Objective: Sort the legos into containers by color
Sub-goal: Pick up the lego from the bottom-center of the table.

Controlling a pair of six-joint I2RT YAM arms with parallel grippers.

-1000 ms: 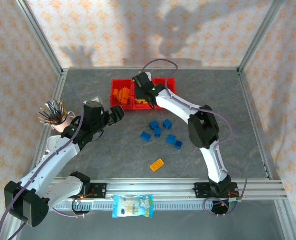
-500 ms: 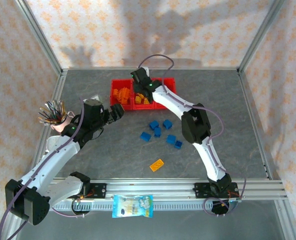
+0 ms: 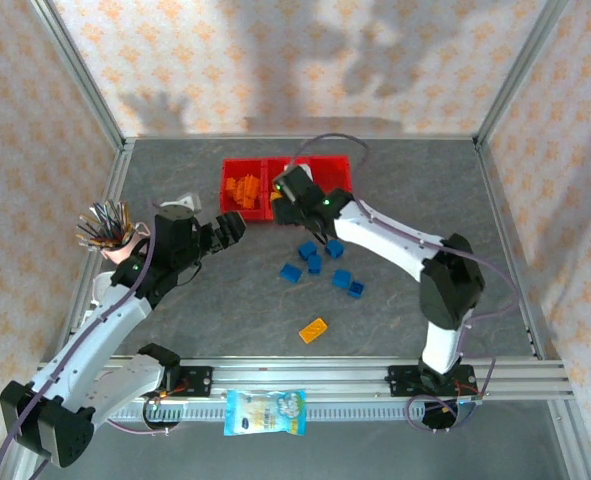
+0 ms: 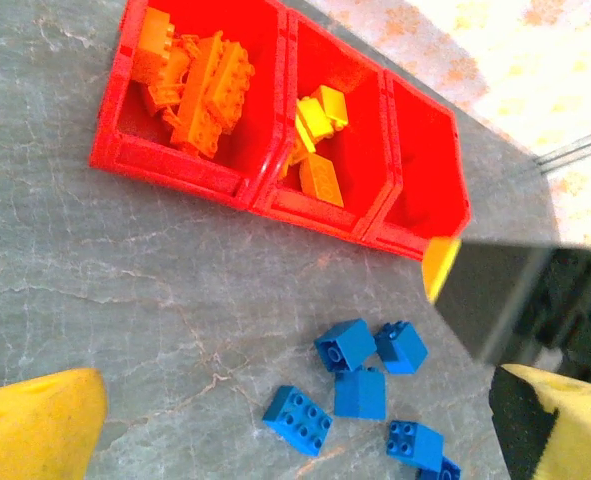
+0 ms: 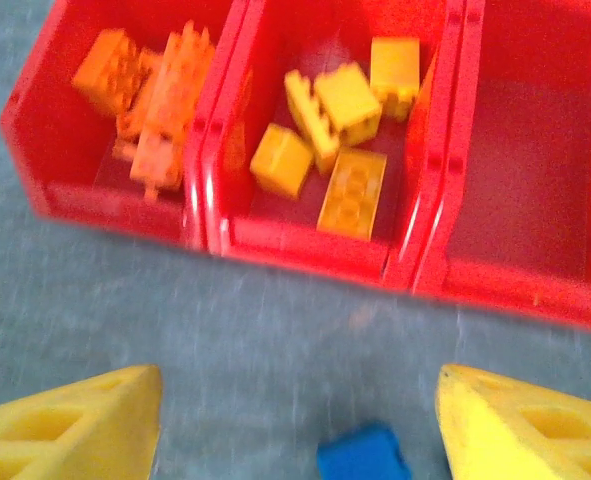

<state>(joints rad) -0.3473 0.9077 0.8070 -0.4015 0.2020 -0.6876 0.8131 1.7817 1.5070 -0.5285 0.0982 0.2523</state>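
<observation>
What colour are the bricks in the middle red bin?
The plastic bricks in the middle red translucent bin are yellow, clearest in the right wrist view.

I see red containers [image 3: 333, 170] at 12 o'clock holding orange legos [image 3: 241, 190] left, yellow legos [image 5: 347, 102] middle. Blue legos [image 3: 320, 262] lie loose at centre.

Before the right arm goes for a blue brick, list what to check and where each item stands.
1. Right gripper jaws apart, nothing between them: ok.
2. Left gripper open and off to the side of the blue bricks: ok.
3. End bin free to take blue: ok, nothing in it.
4. Orange bin and yellow bin each hold one colour: ok.
5. Blue bricks sorted: not ok, six lie loose on the table in front of the bins.
6. Lone brick near the rail, orange or yellow: cannot tell.
</observation>
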